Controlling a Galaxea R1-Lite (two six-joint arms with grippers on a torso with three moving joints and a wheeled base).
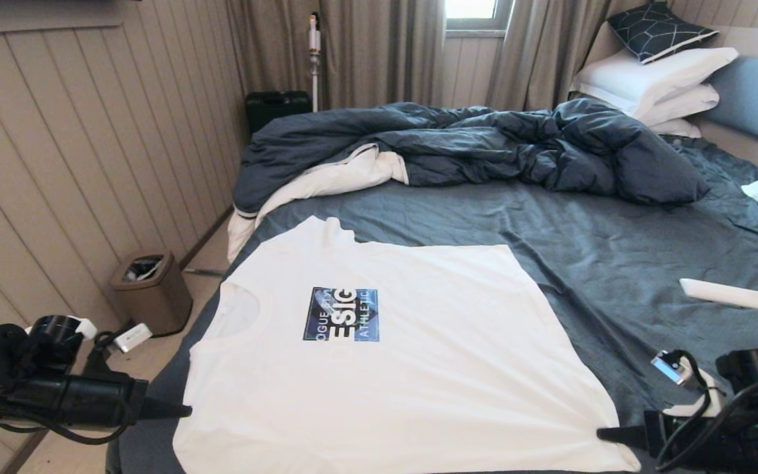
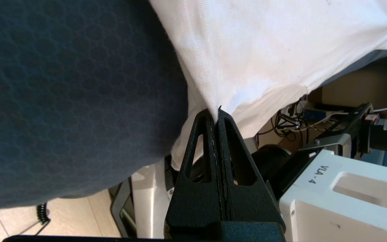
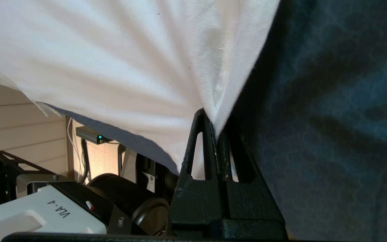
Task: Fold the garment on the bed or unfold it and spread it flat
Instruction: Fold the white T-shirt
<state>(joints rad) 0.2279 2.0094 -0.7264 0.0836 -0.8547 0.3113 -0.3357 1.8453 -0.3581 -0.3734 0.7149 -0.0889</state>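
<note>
A white T-shirt (image 1: pixel 392 368) with a blue and black printed patch (image 1: pixel 341 314) lies spread on the bed's dark blue-grey sheet (image 1: pixel 616 263), neck toward the left side. My left gripper (image 1: pixel 185 411) is shut on the shirt's near left edge; the pinched cloth (image 2: pixel 247 50) shows between its tips (image 2: pixel 216 113). My right gripper (image 1: pixel 603 434) is shut on the shirt's near right corner, where the fabric (image 3: pixel 129 60) fans out from its tips (image 3: pixel 217 127). The near edge hangs taut between both grippers.
A rumpled duvet (image 1: pixel 471 148) lies across the far half of the bed, white pillows (image 1: pixel 655 82) by the blue headboard (image 1: pixel 757 99). A white remote-like object (image 1: pixel 731 295) rests on the sheet at right. A brown bin (image 1: pixel 152 289) stands on the floor at left.
</note>
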